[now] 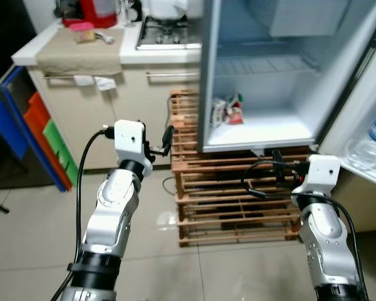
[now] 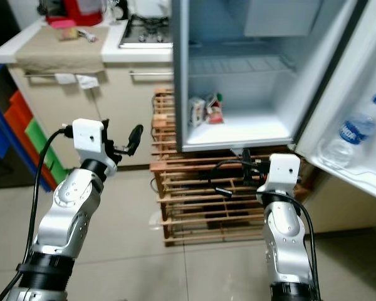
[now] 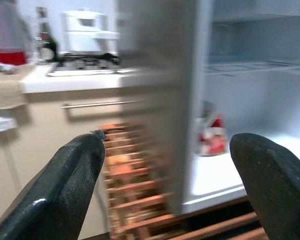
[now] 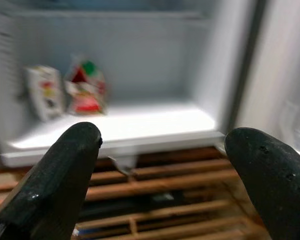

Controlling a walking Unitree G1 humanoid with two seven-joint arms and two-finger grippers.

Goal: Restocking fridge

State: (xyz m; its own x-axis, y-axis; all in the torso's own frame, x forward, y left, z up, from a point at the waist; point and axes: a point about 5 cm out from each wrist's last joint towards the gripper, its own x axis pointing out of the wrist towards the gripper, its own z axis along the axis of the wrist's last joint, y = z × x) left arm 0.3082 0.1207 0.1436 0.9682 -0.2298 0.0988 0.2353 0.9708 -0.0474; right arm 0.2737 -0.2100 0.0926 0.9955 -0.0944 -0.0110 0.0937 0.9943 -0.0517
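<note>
Left eye view takes in, far left, a beige kitchen counter point(image 1: 75, 47) with a steel gas hob point(image 1: 166, 34) on it. Next, the left gripper point(image 1: 165, 143) is raised in front of the cabinet, its two black fingers point(image 3: 65, 185) spread wide and empty. Behind it a slatted wooden pallet stack point(image 1: 232, 200) carries the open white fridge point(image 1: 263, 69) — on its lowest shelf, at the left, stand small colourful cartons point(image 1: 229, 111). The right gripper point(image 1: 272, 168) hovers low before the pallet, just under the fridge's floor edge, fingers point(image 4: 55, 175) likewise wide apart, holding nothing. Far right, a clear plastic water bottle with a blue cap point(image 2: 357, 135) stands in the door shelf point(image 2: 344, 166).
</note>
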